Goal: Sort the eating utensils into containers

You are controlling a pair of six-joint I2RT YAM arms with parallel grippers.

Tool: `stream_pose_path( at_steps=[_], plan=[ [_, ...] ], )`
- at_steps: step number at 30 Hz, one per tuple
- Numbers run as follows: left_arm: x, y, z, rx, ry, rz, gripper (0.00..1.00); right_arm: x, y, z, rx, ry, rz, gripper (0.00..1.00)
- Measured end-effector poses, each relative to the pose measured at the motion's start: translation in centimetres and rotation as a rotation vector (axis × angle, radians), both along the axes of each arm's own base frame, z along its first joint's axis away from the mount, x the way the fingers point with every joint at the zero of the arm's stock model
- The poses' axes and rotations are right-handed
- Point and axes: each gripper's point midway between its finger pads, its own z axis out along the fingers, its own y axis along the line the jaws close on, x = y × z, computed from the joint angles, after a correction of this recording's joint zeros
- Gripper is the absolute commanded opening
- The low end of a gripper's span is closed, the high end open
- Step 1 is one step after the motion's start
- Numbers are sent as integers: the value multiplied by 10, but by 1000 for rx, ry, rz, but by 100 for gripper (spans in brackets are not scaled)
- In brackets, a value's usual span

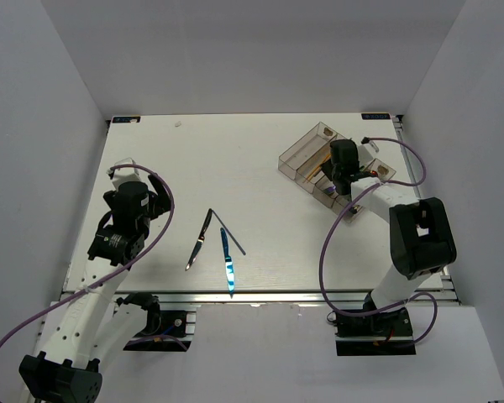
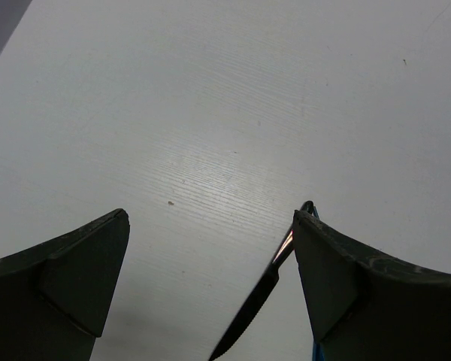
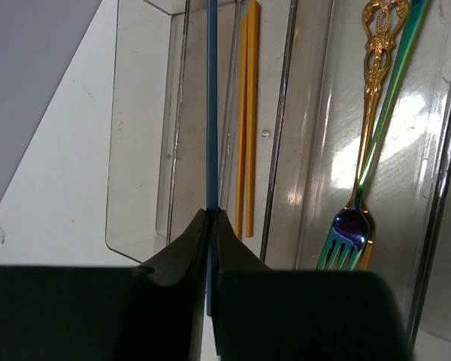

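The clear smoky tray (image 1: 302, 151) of long compartments stands at the back right. My right gripper (image 1: 343, 175) hovers over it, shut on a thin blue chopstick (image 3: 211, 113) that runs lengthwise above the tray, beside two gold chopsticks (image 3: 246, 113). Another compartment holds an ornate gold utensil (image 3: 376, 60) and an iridescent fork (image 3: 349, 233). On the table near the front lie a black knife (image 1: 197, 245), a dark chopstick (image 1: 229, 232) and a blue knife (image 1: 228, 264). My left gripper (image 2: 210, 218) is open above bare table, the black knife (image 2: 263, 293) just inside its right finger.
The tray's wall (image 3: 135, 150) rises on the left in the right wrist view. White walls enclose the table on three sides. The right arm's cable (image 1: 328, 252) loops over the table near its base.
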Motion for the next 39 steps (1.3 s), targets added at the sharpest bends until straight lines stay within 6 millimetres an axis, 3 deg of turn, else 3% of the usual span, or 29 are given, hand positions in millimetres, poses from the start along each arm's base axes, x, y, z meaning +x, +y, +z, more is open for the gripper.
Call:
stream_pose_path(
  at_steps=[7,9,16,20,23,27,31,32,35,39],
  plan=[
    [0,0,0,0,0,0,98,9,-1,-5,8,14,19,30],
    [0,0,0,0,0,-1,98,9,1,-5,10,17,36,44],
    [0,0,0,0,0,-2,98,16,21,12,21,-21,153,56],
    [0,0,0,0,1,-2,98,13,59,29,8,-66,388,67],
    [0,0,-1,0,3,-2,98,6,107,49,-93,-113,607,74],
    [0,0,-1,1,3,0,98,-31,191,64,-289,-142,886,74],
    [0,0,-1,2,4,3,98,-97,256,36,-425,-95,1139,67],
    [0,1,-1,3,4,4,98,-113,266,24,-456,-69,1191,57],
    [0,2,-1,6,5,8,98,-151,281,-12,-540,27,1307,44],
    [0,2,-1,7,5,11,98,-176,285,-43,-625,130,1376,41]
  ],
)
